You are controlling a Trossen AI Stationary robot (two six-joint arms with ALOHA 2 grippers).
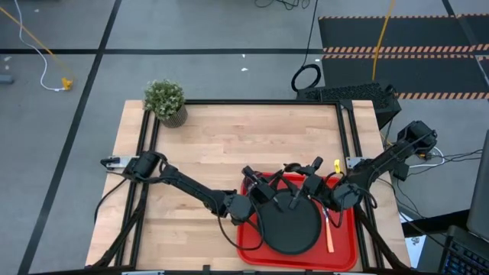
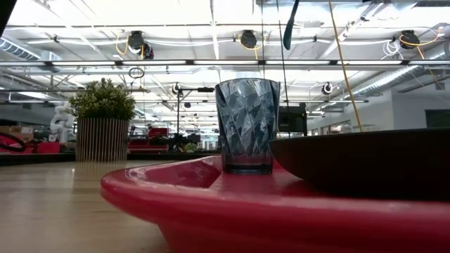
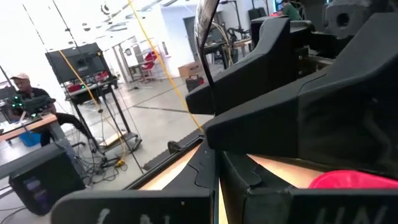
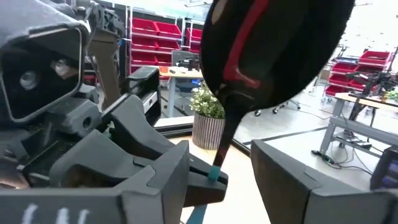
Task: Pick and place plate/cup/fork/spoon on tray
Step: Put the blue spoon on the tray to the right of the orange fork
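Observation:
The red tray lies at the table's near edge. The black plate rests flat on it, and the orange-handled fork lies on the tray to the plate's right. The glass cup stands upright on the tray beside the plate; my arms hide it in the high view. My right gripper is over the tray's far part, closing around the spoon. My left gripper is shut on the spoon, close in front of the right one and above the cup. My left gripper pinches the spoon's handle between its two fingers, where the dark stem meets the light blue part. The fingers come level from the table's left and lie across the spoon. The spoon stands nearly upright, bowl up. Its handle end hangs clear above the tray.
A potted plant stands at the table's far left corner. Bare wood lies left of the tray and across the far half of the table. A person sits at a desk in the room beyond.

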